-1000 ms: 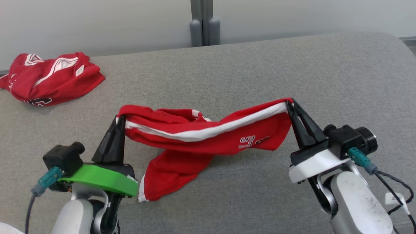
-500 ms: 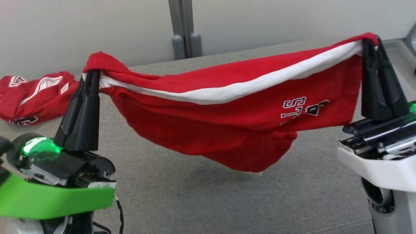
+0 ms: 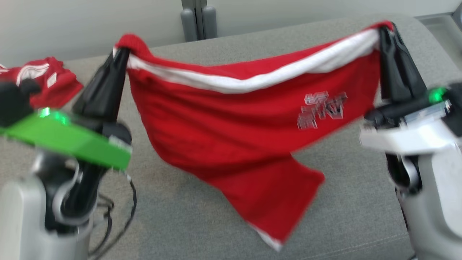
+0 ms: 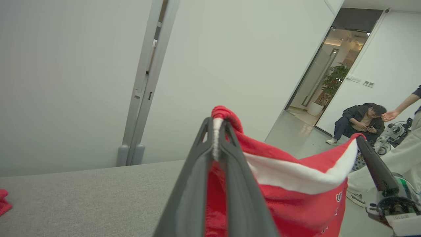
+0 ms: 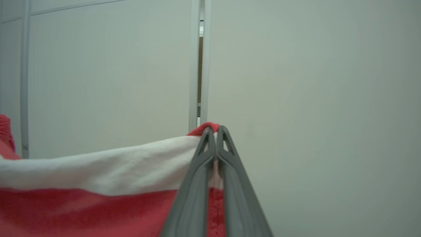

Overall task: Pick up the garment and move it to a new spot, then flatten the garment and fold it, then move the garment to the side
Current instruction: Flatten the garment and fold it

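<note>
The garment (image 3: 231, 122) is red with a white stripe and white lettering, hanging stretched in the air between both grippers above the grey table (image 3: 180, 216). My left gripper (image 3: 121, 54) is shut on its left top corner. My right gripper (image 3: 386, 30) is shut on its right top corner. A loose lower flap trails down toward the table at the lower middle. In the left wrist view the fingers of the left gripper (image 4: 215, 126) pinch the garment (image 4: 296, 197), with the right gripper's finger at the far right. In the right wrist view the right gripper (image 5: 213, 131) clamps the striped edge of the garment (image 5: 98, 171).
A second red garment (image 3: 43, 77) lies crumpled at the table's far left. A grey post (image 3: 195, 18) stands behind the table against the pale wall. In the left wrist view a person (image 4: 358, 121) sits by a doorway and another person's hand (image 4: 389, 115) reaches in.
Both grippers have lifted the garment from low over the table to high up and pulled it taut. The head camera has shifted, and the garment's lower flap now hangs free.
</note>
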Robot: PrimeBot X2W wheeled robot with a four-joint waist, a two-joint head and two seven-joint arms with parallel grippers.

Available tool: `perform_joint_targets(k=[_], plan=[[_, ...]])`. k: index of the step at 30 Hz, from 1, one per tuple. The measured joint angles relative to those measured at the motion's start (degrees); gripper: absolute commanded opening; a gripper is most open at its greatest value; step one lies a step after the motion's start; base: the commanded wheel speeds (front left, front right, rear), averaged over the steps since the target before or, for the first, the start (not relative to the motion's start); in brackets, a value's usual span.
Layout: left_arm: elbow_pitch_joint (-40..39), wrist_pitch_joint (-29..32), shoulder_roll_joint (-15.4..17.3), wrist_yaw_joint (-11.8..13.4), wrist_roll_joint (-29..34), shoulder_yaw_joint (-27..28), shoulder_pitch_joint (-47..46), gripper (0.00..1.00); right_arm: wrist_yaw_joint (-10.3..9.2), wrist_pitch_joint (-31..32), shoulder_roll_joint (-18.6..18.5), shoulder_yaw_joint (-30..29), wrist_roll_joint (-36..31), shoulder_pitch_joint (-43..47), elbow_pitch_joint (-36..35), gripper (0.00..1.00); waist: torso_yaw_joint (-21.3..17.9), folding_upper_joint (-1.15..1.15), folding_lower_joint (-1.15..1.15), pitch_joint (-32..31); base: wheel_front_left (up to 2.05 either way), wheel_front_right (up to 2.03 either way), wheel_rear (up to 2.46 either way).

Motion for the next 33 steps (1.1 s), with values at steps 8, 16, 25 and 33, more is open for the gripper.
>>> perform_joint_targets(k=[8, 16, 25, 33], plan=[[26.5, 1.0, -0.8, 1.2, 5.6, -0.2, -34.9, 0.0, 0.0, -2.7, 0.8, 1.5, 2.3, -33.1, 24.0, 0.0, -0.1, 0.0, 0.0, 7.3, 0.0, 0.0, 0.0], [45.8, -6.6, -3.4, -1.4, 6.5, 0.3, -47.2, 0.0, 0.0, -3.8, 5.8, 0.0, -1.1, -45.6, 37.4, 0.0, -0.8, 0.0, 0.02, 14.6, 0.0, 0.0, 0.0], [56.6, -10.6, -6.0, -7.5, 2.6, -1.9, -30.5, 0.0, 0.0, -3.8, 6.7, 1.4, -0.3, -31.6, 38.9, 0.0, -0.6, 0.0, 0.01, 21.9, 0.0, 0.0, 0.0], [49.6, -12.5, -5.0, -9.3, -1.6, -4.8, -19.3, 0.0, 0.0, -3.8, 6.4, -2.2, 0.7, -19.2, 28.1, 0.0, 0.6, 0.0, 0.01, 22.9, 0.0, 0.0, 0.0]])
